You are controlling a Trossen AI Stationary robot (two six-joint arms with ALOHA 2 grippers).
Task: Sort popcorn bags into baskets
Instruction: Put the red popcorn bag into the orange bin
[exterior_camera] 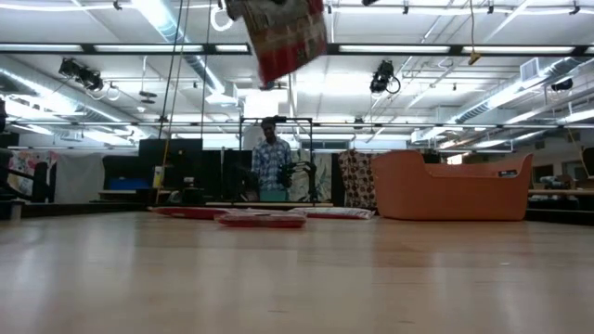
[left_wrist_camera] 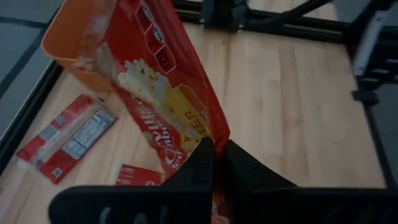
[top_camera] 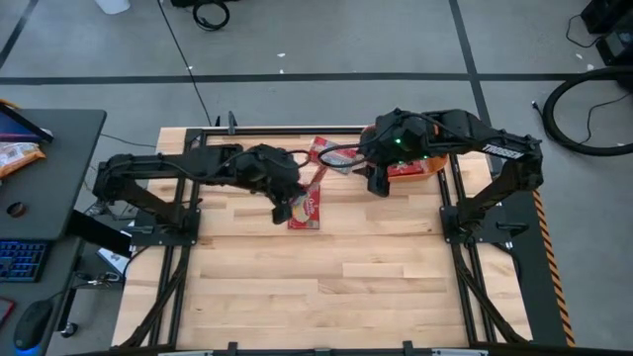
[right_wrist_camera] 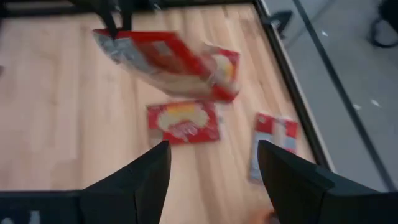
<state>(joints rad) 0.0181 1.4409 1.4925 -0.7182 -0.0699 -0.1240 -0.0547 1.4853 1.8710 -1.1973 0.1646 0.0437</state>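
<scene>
My left gripper is shut on a red popcorn bag with a cream-yellow picture. It holds the bag high above the table; the bag also shows in the low view and the right wrist view. Three more packets lie flat on the table below; they also show in the right wrist view. The orange tub stands at the far right and shows in the low view. My right gripper is open and empty, beside the tub. My left gripper pinches the bag's end edge between its two fingers. The bag stretches away ahead of the fingers with its printed face showing. It is lifted clear of the table and sits tilted.
Flat red packets lie in a row on the table's far part, left of the tub. A dark frame rail runs along the far edge. A person stands in the room beyond. The near half of the wooden table is bare wood.
</scene>
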